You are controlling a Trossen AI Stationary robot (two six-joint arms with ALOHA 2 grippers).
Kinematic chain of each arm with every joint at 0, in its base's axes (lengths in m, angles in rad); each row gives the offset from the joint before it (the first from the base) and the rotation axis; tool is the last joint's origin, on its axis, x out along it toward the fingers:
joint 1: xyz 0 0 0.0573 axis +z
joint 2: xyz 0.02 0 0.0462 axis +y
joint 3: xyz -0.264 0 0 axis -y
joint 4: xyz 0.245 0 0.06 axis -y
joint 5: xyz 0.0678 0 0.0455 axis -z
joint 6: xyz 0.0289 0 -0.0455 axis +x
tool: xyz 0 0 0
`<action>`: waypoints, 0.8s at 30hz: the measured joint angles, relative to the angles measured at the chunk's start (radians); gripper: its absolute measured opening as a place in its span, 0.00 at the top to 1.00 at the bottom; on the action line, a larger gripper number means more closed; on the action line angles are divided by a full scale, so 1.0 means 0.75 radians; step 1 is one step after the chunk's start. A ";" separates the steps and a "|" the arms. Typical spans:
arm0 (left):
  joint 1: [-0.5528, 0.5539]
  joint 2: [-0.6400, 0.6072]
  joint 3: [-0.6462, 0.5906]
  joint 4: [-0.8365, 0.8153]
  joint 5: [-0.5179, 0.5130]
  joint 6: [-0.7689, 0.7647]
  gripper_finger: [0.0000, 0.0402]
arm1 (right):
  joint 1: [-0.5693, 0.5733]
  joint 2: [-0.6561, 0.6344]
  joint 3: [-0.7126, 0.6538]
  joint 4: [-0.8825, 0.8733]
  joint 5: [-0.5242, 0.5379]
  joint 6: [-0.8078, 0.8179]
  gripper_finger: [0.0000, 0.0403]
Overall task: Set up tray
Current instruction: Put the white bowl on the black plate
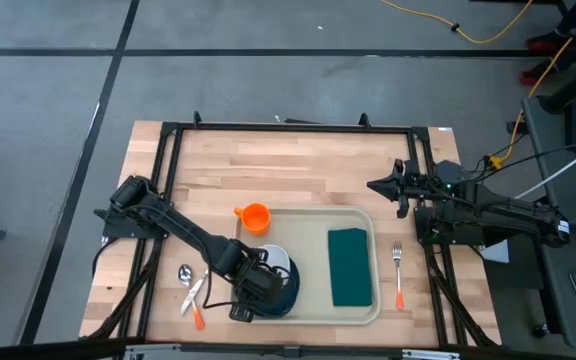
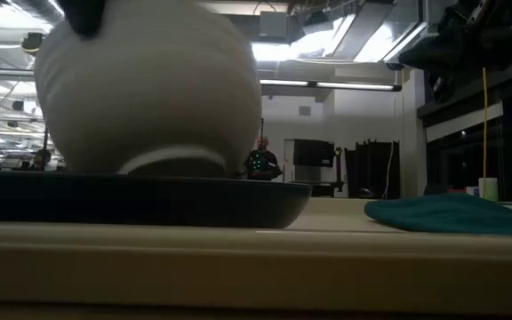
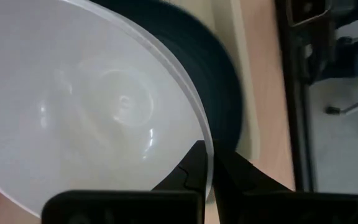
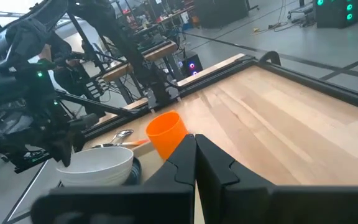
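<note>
Glossy white bowl (image 3: 86, 106); matt wood table (image 1: 298, 170).

My count, on bench (image 1: 298, 160): one tray (image 1: 313, 216). One plate (image 1: 290, 297). One white bowl (image 1: 277, 262). One orange cup (image 1: 254, 217). One folded green cloth (image 1: 349, 267). One fork (image 1: 398, 275), orange handle. One spoon (image 1: 186, 279). One knife-like piece with orange handle (image 1: 196, 305) beside spoon, kind unclear. My arms: two. One person far back in room (image 2: 260, 160).
</note>
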 joint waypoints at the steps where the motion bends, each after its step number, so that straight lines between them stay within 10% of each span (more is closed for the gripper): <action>1: 0.000 0.005 -0.001 -0.008 -0.001 0.004 1.00 | 0.000 0.000 0.000 0.000 0.000 -0.001 0.99; 24: -0.039 0.076 0.001 0.036 0.123 -0.073 0.97 | 0.000 -0.001 0.000 0.007 0.001 -0.002 0.99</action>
